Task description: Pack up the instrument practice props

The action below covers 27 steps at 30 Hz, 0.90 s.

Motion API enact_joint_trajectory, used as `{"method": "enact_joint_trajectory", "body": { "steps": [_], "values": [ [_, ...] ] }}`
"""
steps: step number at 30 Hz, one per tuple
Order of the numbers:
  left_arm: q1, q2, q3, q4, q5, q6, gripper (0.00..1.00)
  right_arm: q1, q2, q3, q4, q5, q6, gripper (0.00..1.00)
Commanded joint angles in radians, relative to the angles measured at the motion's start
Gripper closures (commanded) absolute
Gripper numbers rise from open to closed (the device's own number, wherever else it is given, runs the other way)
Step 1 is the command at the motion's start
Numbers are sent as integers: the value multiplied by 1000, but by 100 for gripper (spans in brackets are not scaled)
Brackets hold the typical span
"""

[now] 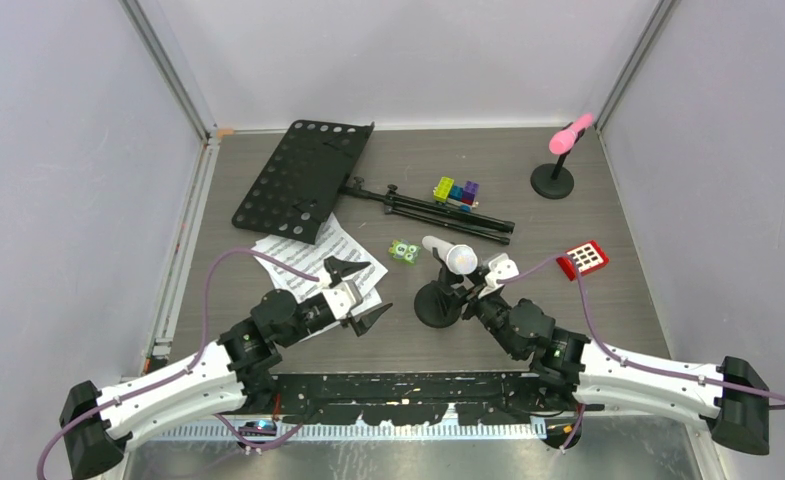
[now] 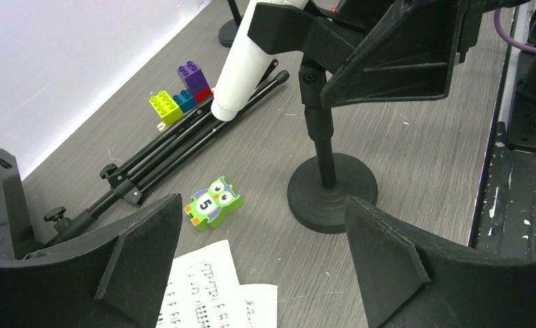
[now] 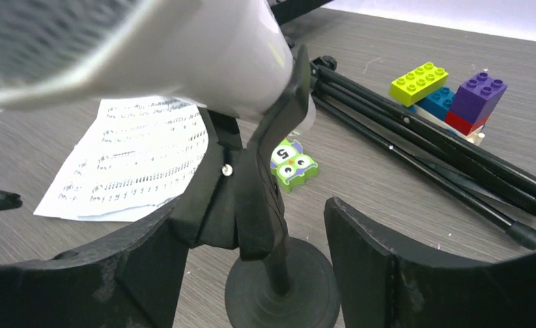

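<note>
Robot packs away instrument practice props: the right claw (image 3: pixel 258 208), jaws apart and gripping nothing, straddles the clip and stem of a black round-based mic mount (image 3: pixel 282 294) that carries the white microphone (image 3: pixel 183 48). The left claw (image 2: pixel 263 201), likewise apart and empty, faces the same mount's base from the other side, over the edge of the white sheet-music pages (image 2: pixel 203 294). The step in hand appears to be freeing the microphone from its mount, which stands upright near the middle of the desk (image 1: pixel 408 150). To do it well, the left claw would best pin the stem or base so the top-heavy mount cannot tip. The right claw should close on the microphone's smooth barrel rather than on the clip, then draw it out through the clip's open side, squeezing firmly enough that the rounded plastic does not slip. Farther back lies the black perforated music stand (image 1: pixel 303 175), its tripod legs (image 1: pixel 438 212) folded flat on the desk. The pink microphone (image 1: pixel 573 133) sits in a second mount (image 1: pixel 553 180) at the far right corner. The toy blocks (image 1: pixel 456 190) and red keypad (image 1: pixel 583 258) are not part of the job. The only legible marking is the numeral "5" on a green owl block (image 2: pixel 214 203); the pages show printed notation too fine to read, and no brand name is visible.
</note>
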State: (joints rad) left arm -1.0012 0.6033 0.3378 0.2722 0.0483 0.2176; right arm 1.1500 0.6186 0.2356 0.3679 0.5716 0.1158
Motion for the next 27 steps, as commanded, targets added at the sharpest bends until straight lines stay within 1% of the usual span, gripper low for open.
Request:
{"method": "enact_joint_trajectory", "body": {
  "steps": [1,4,7,10,12,15,17,18,19,24,26,27],
  "values": [
    [-2,-15,-8,37,-22,-2,10,10,-3,29,138,57,-31,28],
    [-2,-13,-6,39,-20,-3,10,14,-19,16,156,46,-34,29],
    [-2,-10,-5,40,-18,-5,10,14,-41,1,183,37,-36,25],
    [-2,-8,-5,47,-17,-7,10,13,-49,1,179,38,-43,25],
    [-1,-5,-2,53,-22,-5,10,14,-49,2,173,38,-45,30],
    [-2,19,13,110,-40,10,6,14,-42,4,160,33,-45,38],
    [-2,50,60,114,-23,44,5,14,-39,0,150,27,-39,42],
    [-1,72,88,114,-1,61,5,13,-39,-3,145,25,-36,43],
    [-2,96,120,114,21,82,5,13,-40,-6,143,23,-32,42],
    [7,242,289,115,144,139,4,14,-60,-23,136,30,-24,33],
    [22,292,337,121,180,159,4,13,-71,-21,120,30,-27,32],
    [33,312,355,123,208,170,5,14,-76,-21,110,31,-28,35]
  ]
}}
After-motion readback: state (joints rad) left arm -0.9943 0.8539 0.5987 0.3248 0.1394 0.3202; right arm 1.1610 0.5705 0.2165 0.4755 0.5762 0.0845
